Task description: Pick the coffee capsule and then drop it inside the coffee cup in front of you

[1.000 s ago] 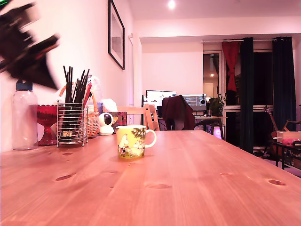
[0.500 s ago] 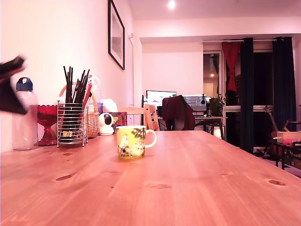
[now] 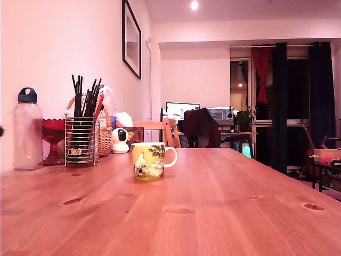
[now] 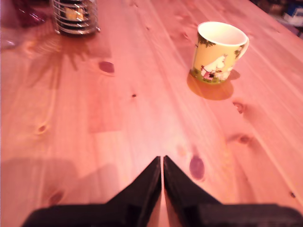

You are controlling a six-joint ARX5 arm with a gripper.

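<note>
Ahead of the jaws, off to one side, coffee cup [image 4: 218, 52] stands upright on bench [image 4: 142, 109]. Gripper [image 4: 162, 163] clenched, nothing between. Coffee capsule unseen; locate it first, then release jaws.

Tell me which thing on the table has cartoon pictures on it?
The yellow coffee cup with the white handle, standing alone mid-table. The clear bottle, red glass bowl and wire holder by the wall have none.
</note>
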